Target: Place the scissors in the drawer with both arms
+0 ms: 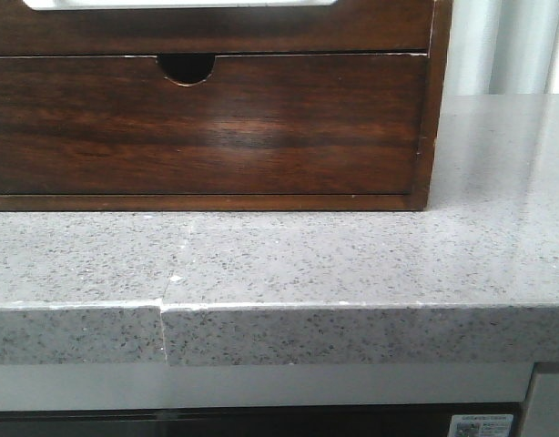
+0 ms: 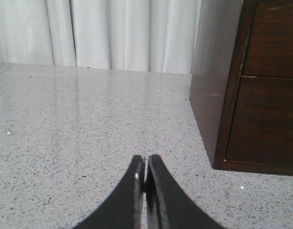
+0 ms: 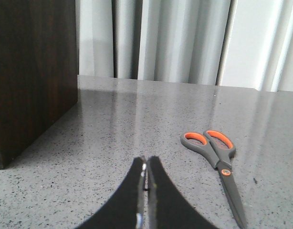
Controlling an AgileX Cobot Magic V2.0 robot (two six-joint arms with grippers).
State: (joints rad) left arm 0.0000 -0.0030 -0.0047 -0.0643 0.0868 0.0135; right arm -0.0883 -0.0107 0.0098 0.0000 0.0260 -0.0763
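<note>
Lying flat, scissors (image 3: pixel 217 162) point blades toward the right pincer's camera.

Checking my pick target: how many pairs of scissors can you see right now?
1. The scissors lie flat on the countertop, beyond the right gripper, seen only in the right wrist view. Others may lie out of view.

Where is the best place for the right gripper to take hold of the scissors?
Probably from above, at the narrow grey neck by the pivot of the scissors: they lie flat and closed on the countertop, and the right gripper, now shut, must open first.
</note>
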